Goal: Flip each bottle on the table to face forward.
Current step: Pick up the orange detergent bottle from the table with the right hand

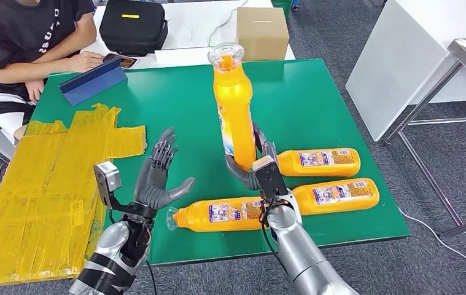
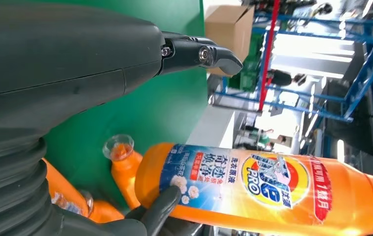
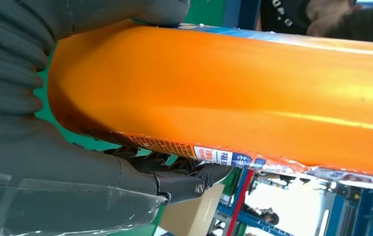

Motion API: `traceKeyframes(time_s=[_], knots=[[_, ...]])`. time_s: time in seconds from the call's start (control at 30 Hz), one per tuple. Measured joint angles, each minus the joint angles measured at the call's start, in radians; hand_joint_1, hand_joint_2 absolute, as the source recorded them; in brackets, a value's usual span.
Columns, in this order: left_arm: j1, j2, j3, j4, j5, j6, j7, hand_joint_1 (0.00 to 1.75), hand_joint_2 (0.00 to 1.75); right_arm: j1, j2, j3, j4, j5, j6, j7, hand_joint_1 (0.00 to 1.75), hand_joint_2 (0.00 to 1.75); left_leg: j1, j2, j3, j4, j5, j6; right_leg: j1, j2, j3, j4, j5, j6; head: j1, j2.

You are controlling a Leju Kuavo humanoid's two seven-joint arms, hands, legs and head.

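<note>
My right hand (image 1: 252, 165) grips the base of an orange bottle (image 1: 233, 101) and holds it upright above the middle of the green table (image 1: 316, 98), clear cap on top. Its blue label faces my left hand (image 1: 159, 179), which hovers open, palm toward the bottle, a little to its left. The left wrist view shows that label (image 2: 272, 184) beyond my thumb (image 2: 199, 54). In the right wrist view the bottle's plain orange side (image 3: 248, 83) lies between my fingers (image 3: 174, 164). Three more orange bottles lie flat with labels up: one (image 1: 218, 215) near the front edge, two (image 1: 319, 161) (image 1: 334, 195) at the right.
A yellow taped patch (image 1: 52, 178) covers the table's left side. A blue case (image 1: 92, 81) lies at the back left, where a person (image 1: 27, 37) sits with a phone. Behind the table stand a black bag (image 1: 133, 24) and a cardboard box (image 1: 262, 32). A white table (image 1: 414, 55) stands at the right.
</note>
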Motion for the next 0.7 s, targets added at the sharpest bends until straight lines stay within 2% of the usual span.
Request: traceKeyframes(time_s=[0.27,0.7], knots=[[-0.051,0.0,-0.008,0.019,0.084,-0.052,0.037,0.0,1.75,0.0,0.022,0.063,0.025,0.026,0.004,-0.008,1.75,1.75,0.0,0.0,0.0,0.0,0.0,0.0,0.0,0.0,0.0,0.0,0.0,0.0,0.0,0.0],[-0.057,0.0,-0.019,0.021,0.1,-0.062,0.04,0.0,1.75,-0.001,0.027,0.098,0.061,0.047,-0.005,-0.009,1.75,1.75,0.0,0.0,0.0,0.0,0.0,0.0,0.0,0.0,0.0,0.0,0.0,0.0,0.0,0.0]])
